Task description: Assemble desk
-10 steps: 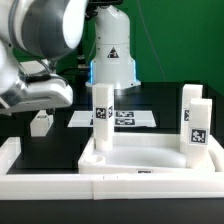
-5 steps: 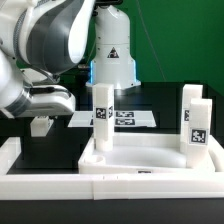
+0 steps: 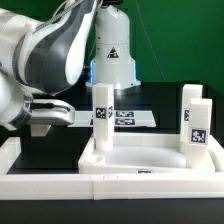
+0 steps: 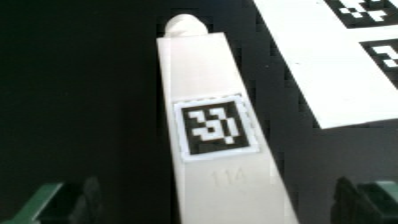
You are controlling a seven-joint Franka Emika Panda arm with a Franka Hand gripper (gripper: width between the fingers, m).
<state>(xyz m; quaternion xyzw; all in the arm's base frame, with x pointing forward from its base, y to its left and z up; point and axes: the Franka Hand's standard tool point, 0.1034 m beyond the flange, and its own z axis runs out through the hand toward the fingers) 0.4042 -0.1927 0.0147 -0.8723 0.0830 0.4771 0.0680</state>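
Gripper (image 4: pixel 199 200) jaws spread wide, straddling a loose leg block (image 4: pixel 210 120) without touching it. Block lies flat on the black table (image 4: pixel 71 90), tag up, beside the marker board (image 4: pixel 338 60). Desk panel (image 3: pixel 150 160) sits near, three legs standing in it.

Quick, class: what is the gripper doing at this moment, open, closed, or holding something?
Gripper: open, fingers either side of a loose desk leg lying on the table, not gripping it.
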